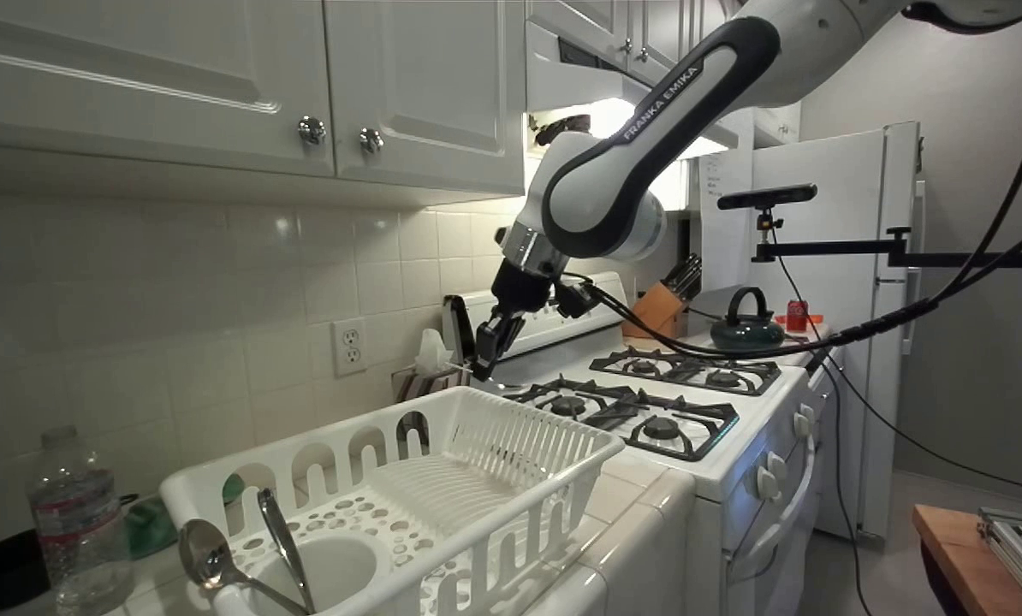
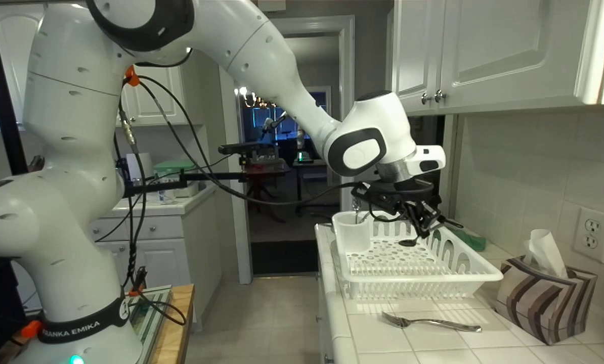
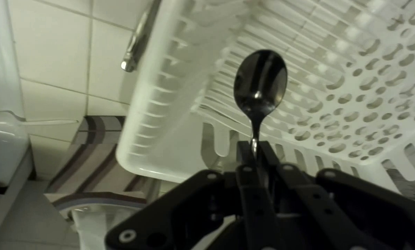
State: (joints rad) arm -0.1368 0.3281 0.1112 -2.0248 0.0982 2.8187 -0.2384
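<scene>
Tool [image 3: 255, 151] gripping one spoon [image 3: 260, 81] | one dish rack [image 2: 428, 278] | one fork [image 2: 433, 322] on counter [image 2: 378, 345]

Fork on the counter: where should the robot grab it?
I'd grip the fork mid-handle, from straight above, closing across it: it lies flat on the counter, and the handle is long and thin. The end effector would probably have to put down its spoon first.

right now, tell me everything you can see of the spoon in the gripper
The spoon looks like shiny metal, dark with bright reflections: an oval bowl narrowing to a slim neck. The gripper is shut on its handle, hiding part of it. The spoon slants bowl-down, with the rack behind it in the wrist view; only the gripper visibly touches it.
</scene>
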